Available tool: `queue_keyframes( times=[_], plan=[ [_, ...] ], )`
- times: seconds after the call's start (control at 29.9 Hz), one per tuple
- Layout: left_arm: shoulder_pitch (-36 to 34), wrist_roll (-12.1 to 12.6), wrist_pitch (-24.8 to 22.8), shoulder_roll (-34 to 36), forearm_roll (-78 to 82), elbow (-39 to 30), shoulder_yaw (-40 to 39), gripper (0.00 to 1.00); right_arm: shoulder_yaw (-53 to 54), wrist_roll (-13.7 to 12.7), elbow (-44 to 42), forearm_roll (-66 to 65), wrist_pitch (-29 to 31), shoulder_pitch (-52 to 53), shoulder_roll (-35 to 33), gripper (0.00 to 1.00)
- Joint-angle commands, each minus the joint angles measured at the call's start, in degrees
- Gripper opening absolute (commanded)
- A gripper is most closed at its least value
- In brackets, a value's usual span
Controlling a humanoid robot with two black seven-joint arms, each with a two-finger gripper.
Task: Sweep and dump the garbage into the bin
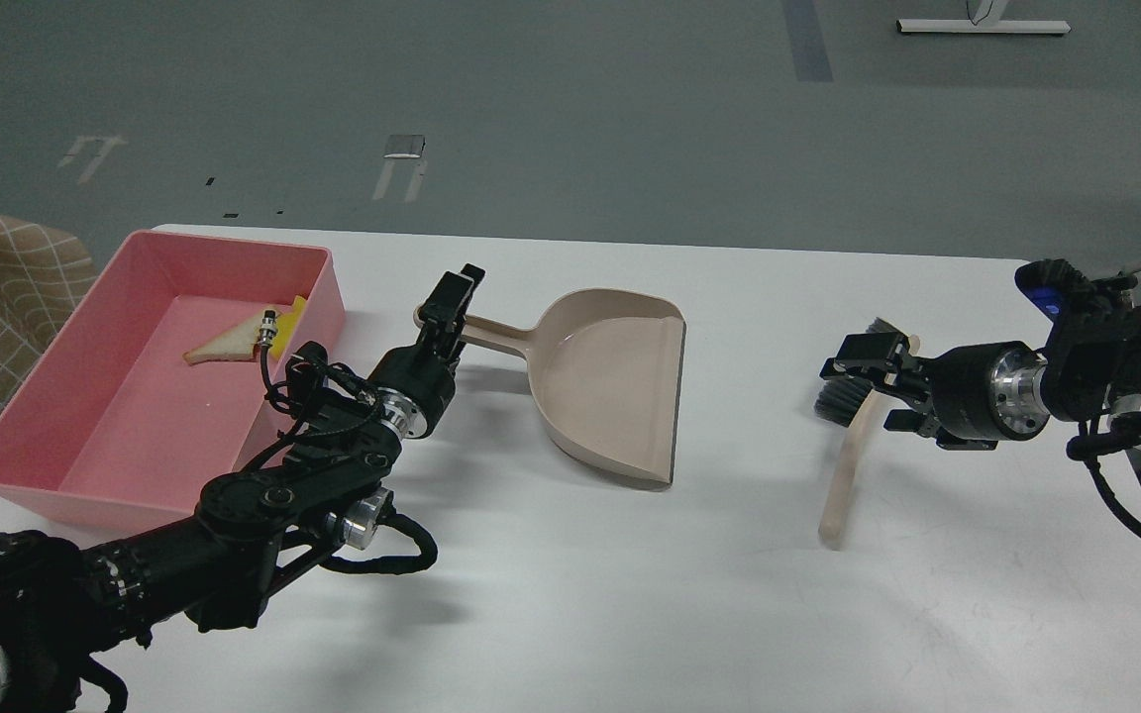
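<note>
Inside pink bin [85, 426], bread slice [224, 345] pointing left

Just left of my left gripper's fingers [452, 297] sits the bin [55, 436], pink plastic with a smooth, faintly glossy floor. Near those fingers, the dustpan [610, 386] looks like beige plastic, smooth with a soft sheen. By my right gripper's fingers [863, 356], the brush [843, 465] has a pale, matt, wood-like handle and dark bristles. The table [630, 594] is matt white. Both wrists show polished metal rings.
</note>
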Motion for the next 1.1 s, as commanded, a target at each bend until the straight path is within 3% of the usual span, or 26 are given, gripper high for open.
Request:
queue_keyframes(
  times=[0.0,0.2,0.43,0.5,0.8,1.07],
  plan=[
    [0.69,0.00,0.14,0.59,0.02,-1.46,0.02,0.98,0.09,0.00,-0.08,-0.06,0.00,0.09,0.00,0.97],
    [1.92,0.00,0.93,2.61,0.02,-5.32,-0.06,0.98,0.09,0.00,0.27,-0.06,0.00,0.79,0.00,0.97],
    [3.42,0.00,6.70,8.06,0.11,-14.99,0.02,0.98,0.09,0.00,0.44,-0.06,0.00,0.79,0.00,0.97],
    [4.03,0.00,6.70,11.04,0.11,-19.98,0.02,0.98,0.09,0.00,0.71,-0.06,0.00,0.79,0.00,0.97],
    [7.46,0.00,6.70,16.76,0.19,-30.10,0.02,0.98,0.35,0.00,1.50,0.03,0.00,1.14,0.00,0.97],
    [5.28,0.00,6.70,21.60,0.37,-37.58,-3.57,0.98,7.55,0.00,1.50,0.20,0.00,1.15,1.05,0.97]
  ],
)
